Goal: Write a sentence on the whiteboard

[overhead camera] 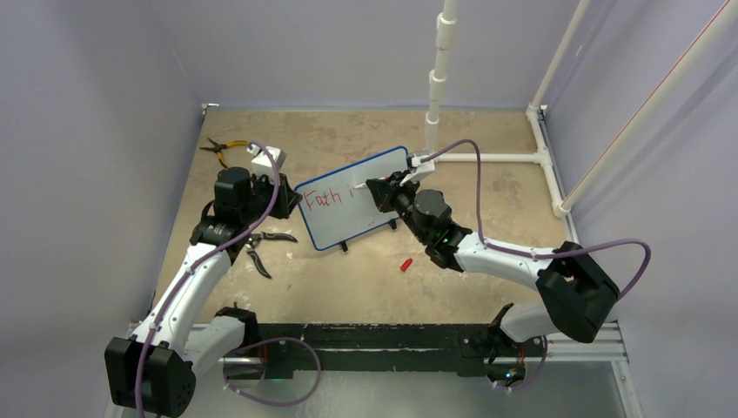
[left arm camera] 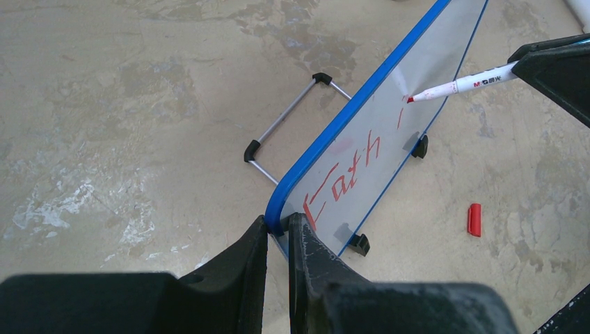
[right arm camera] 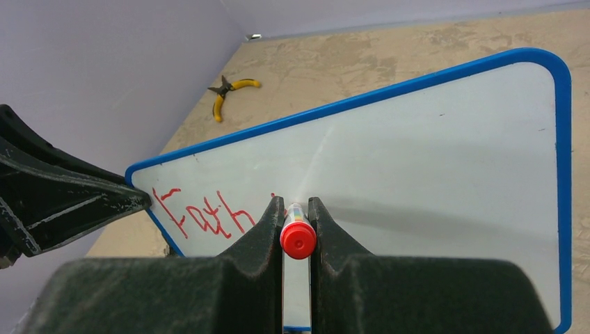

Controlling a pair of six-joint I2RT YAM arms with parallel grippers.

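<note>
from above, the whiteboard (overhead camera: 348,218) stands on the surface (overhead camera: 365,292), its 9 o'clock edge clamped in my left end effector (overhead camera: 290,198). left wrist: the marker (left arm camera: 463,85) tip sits at 2 o'clock of the sentence (left arm camera: 348,177). right wrist: my right end effector (right arm camera: 297,209) pinches the marker; i'd press lightly.

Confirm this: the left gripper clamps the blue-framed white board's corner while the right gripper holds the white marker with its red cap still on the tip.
Wrong. The white marker has a bare tip at the blue-framed white board; its red cap lies on the table, as the left wrist view shows. The left gripper and right gripper grip as stated.
</note>
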